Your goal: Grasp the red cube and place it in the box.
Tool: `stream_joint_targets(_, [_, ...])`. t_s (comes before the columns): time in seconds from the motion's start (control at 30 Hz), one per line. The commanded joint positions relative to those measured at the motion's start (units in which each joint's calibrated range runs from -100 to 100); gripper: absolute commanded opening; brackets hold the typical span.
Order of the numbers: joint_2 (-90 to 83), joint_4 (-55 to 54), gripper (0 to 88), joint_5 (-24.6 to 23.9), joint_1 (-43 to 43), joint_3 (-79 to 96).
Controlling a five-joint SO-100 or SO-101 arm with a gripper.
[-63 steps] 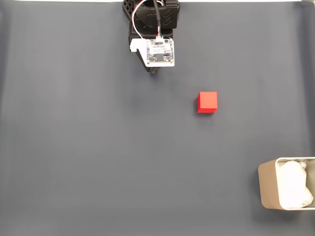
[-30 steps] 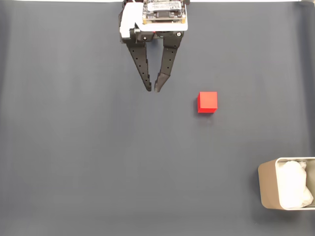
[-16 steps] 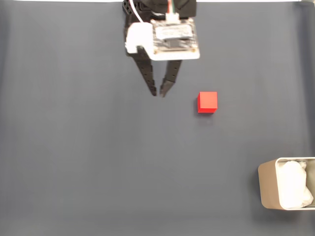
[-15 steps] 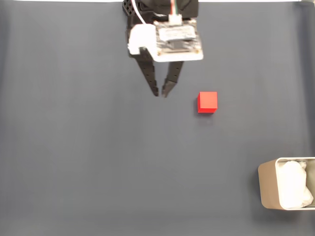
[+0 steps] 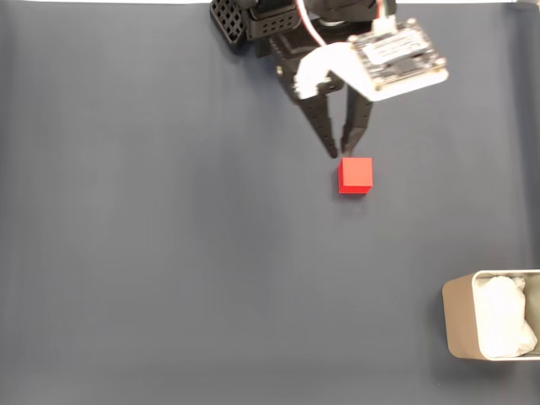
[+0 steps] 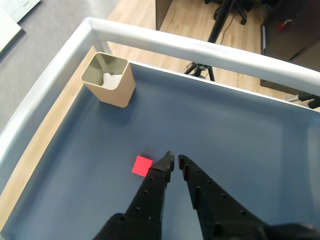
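While the tool (image 5: 340,153) hovers nearly closed and empty just above the red cube (image 5: 355,175) on the tabletop (image 5: 169,253), the box (image 5: 460,316) at lower right awaits, so grasping and placing remain.

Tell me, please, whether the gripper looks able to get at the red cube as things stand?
Probably yes: the gripper hangs just beside the red cube, nothing between them, but its jaws look too narrow and need opening.
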Motion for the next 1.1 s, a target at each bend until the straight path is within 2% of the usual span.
stream_joint_targets(0.0, [-2.1, -0.9, 0.0, 0.8, -2.6, 0.9])
stream_joint_targets(0.33, [-7.8, -3.9, 0.6, 2.6, -8.5, 12.7])
stream_joint_targets(1.07, [-13.7, -16.1, 17.6, 3.0, -10.5, 35.6])
